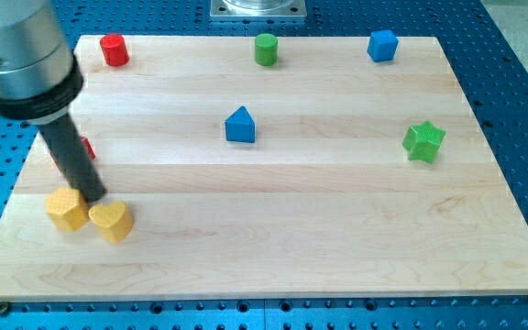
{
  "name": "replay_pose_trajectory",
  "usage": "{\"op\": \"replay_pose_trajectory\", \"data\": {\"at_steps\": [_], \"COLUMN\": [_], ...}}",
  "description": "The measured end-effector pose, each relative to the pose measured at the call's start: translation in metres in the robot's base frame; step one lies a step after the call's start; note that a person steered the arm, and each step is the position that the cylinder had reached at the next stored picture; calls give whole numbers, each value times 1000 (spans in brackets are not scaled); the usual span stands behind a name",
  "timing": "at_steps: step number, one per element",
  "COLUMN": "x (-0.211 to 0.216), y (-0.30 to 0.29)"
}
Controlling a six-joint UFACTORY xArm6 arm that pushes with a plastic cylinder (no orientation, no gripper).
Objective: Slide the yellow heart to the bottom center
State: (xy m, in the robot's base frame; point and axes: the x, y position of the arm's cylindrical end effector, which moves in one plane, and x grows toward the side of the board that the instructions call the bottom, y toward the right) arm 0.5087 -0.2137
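Observation:
The yellow heart [111,221] lies near the view's lower left on the wooden board [291,238]. A second yellow block [66,209], roughly hexagonal, sits just to its left, touching or nearly touching it. My rod comes down from the view's upper left, and my tip [93,198] rests between the two yellow blocks, just above the heart's upper left edge.
A red cylinder [114,49], a green cylinder [265,49] and a blue cube [382,45] stand along the top edge. A blue triangle [239,126] sits mid-board, a green star [423,141] at the right. A red block [86,148] is mostly hidden behind the rod.

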Motion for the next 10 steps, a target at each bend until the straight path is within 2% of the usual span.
{"op": "replay_pose_trajectory", "data": {"at_steps": [1, 6, 8, 9, 10], "x": [33, 32, 40, 45, 62], "y": [-13, 3, 95, 119, 95]}}
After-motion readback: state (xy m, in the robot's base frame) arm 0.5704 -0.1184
